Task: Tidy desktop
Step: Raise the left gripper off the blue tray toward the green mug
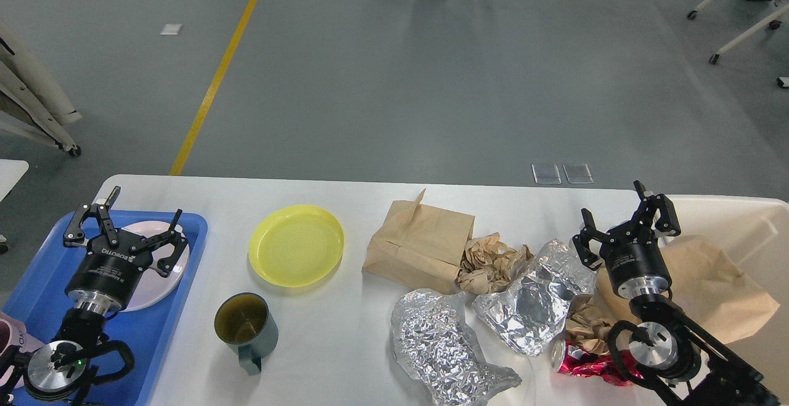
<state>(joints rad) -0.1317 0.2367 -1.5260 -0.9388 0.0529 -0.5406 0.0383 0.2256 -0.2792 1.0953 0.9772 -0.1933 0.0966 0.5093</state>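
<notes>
On my desktop (pixel 345 357) I count one yellow plate (pixel 296 244) at centre left, one dark green mug (pixel 245 327) below it, two foil sheets (pixel 441 347) (pixel 535 301) at lower right, one flat paper bag (pixel 421 244) in the middle, two crumpled paper wads (pixel 490 262) (pixel 585 326), and one red crushed can (pixel 585 364). One blue tray (pixel 151 326) at lower left holds one pale plate (pixel 157 283).

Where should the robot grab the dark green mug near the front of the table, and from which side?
Probably the rim of the dark green mug, from above. It stands upright with its mouth open, so one finger can go inside and one outside. Its handle points toward the robot; gripping the far or side wall avoids it. The left gripper is nearer.
</notes>
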